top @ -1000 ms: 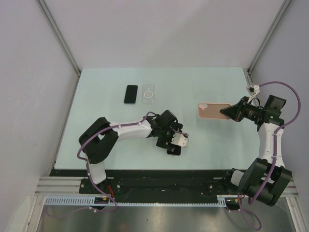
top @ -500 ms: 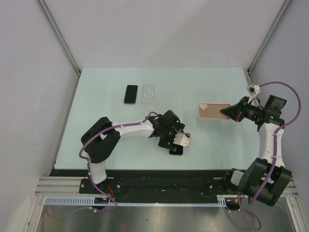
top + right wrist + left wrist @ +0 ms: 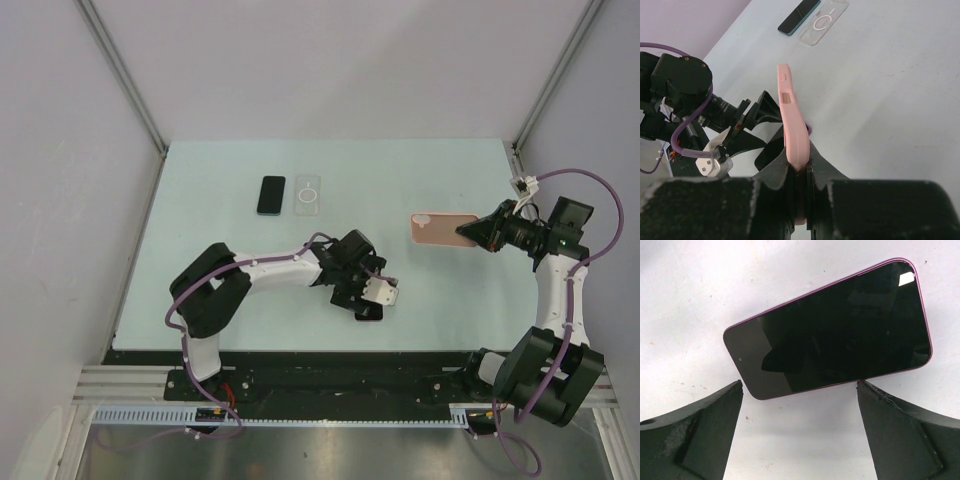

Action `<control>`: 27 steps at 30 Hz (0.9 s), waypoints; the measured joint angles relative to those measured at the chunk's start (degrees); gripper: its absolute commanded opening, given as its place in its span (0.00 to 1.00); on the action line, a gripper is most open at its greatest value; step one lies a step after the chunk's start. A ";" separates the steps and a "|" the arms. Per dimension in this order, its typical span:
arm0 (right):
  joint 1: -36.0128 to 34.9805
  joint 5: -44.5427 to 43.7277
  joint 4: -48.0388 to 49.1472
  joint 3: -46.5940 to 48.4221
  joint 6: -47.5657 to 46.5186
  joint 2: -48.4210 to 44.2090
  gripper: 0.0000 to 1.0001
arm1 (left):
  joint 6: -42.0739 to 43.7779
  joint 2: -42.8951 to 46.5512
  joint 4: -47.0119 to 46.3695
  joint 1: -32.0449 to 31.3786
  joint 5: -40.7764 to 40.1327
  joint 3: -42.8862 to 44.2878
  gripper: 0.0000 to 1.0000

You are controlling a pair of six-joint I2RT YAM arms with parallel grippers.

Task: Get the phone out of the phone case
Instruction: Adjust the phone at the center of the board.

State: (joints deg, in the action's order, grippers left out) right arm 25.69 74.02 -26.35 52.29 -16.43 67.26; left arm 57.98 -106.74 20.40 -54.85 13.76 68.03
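Observation:
A black-screened phone (image 3: pixel 830 330) with a purple rim lies flat on the table, out of its case. My left gripper (image 3: pixel 800 387) is open just above it, one fingertip (image 3: pixel 715 410) on each side of its near long edge, one of them touching it. In the top view the left gripper (image 3: pixel 372 298) covers most of the phone (image 3: pixel 367 313). My right gripper (image 3: pixel 470 233) is shut on one end of the empty pink phone case (image 3: pixel 442 229) and holds it above the table at the right. The case (image 3: pixel 790 115) stands edge-on between the right fingers (image 3: pixel 826 170).
A second dark phone (image 3: pixel 271 194) and a clear case (image 3: pixel 308 195) lie side by side at the back left of the pale table (image 3: pixel 246 228). They also show in the right wrist view, the phone (image 3: pixel 799 16) next to the case (image 3: pixel 823 21). Grey walls enclose the table.
My left gripper has shifted slightly right and toward the near edge, over the phone. The right arm and pink case have not moved.

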 measured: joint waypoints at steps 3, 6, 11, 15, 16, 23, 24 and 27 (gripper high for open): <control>0.02 0.00 -0.13 0.00 -0.28 0.00 0.00 | 0.07 0.15 0.00 -0.11 -0.39 0.00 1.00; 0.04 -0.11 -0.83 0.00 -1.20 0.00 0.00 | 0.07 1.77 0.28 -0.04 -0.74 -0.74 1.00; -0.79 -1.38 -3.37 0.00 -5.33 0.00 0.00 | -0.07 10.99 0.94 0.90 -0.61 -1.68 1.00; -3.96 -3.34 -6.12 0.02 -10.08 -0.07 0.00 | -1.97 17.77 0.76 2.12 0.46 -0.66 1.00; -4.92 -3.76 -6.91 0.02 -11.54 -0.09 0.00 | -2.75 18.64 0.61 2.45 0.70 0.04 1.00; -17.42 -9.99 -12.92 0.02 -21.88 0.26 0.00 | -7.48 19.04 0.42 3.19 2.91 1.99 1.00; -18.97 -10.73 -13.14 0.02 -22.49 0.46 0.00 | -8.09 18.71 0.83 3.17 3.48 2.25 1.00; -25.46 -15.15 -13.79 0.07 -25.42 1.73 0.00 | -10.05 17.42 1.97 3.17 5.68 3.50 1.00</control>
State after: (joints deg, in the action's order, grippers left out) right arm 0.23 58.87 -40.14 52.36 -41.85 68.99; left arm 47.92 -89.32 22.37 -51.68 19.44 71.53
